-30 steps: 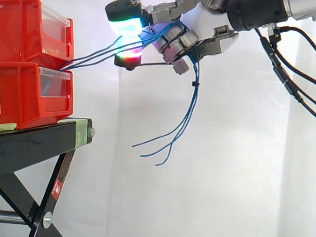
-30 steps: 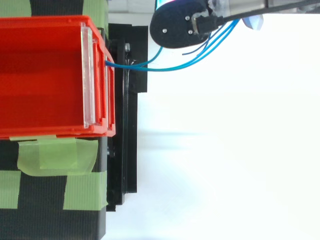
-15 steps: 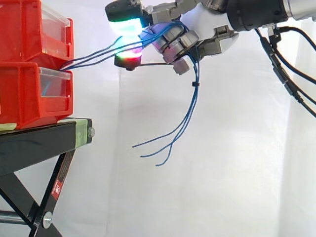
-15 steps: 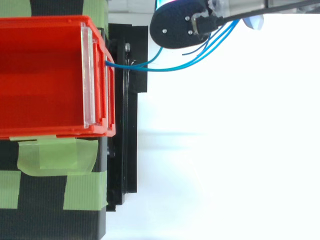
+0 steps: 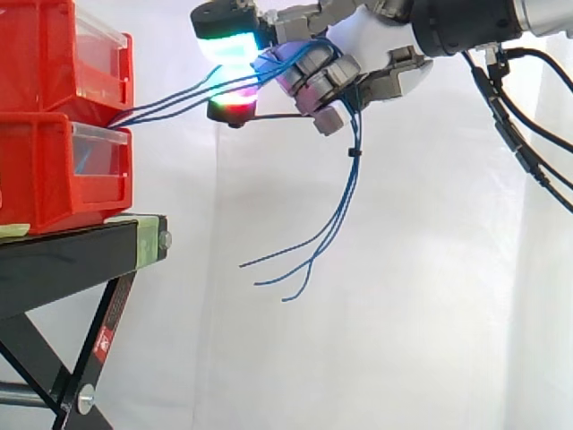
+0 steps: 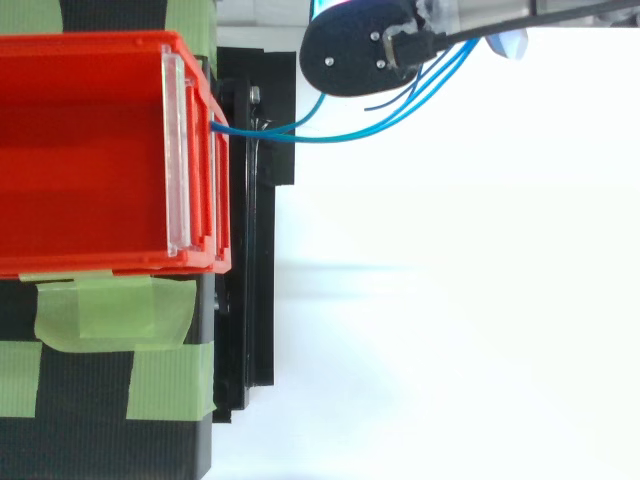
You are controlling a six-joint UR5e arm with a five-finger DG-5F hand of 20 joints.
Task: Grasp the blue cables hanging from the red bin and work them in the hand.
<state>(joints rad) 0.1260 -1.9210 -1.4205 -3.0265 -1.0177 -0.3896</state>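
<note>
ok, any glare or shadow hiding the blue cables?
Side view: the hand's glowing pads bloom over the blue cables at the grip; below they stand clear against the curtain. Top view: evenly bright, cables distinct, faint shadow beside the black stand.

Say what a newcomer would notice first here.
First the hand, top centre of the side view, its fingers curled round the blue cables and its pads glowing cyan, green and red. The cables rise in slack curves from the stacked red bins at left, on the black stand. Their loose ends dangle below the hand.
</note>
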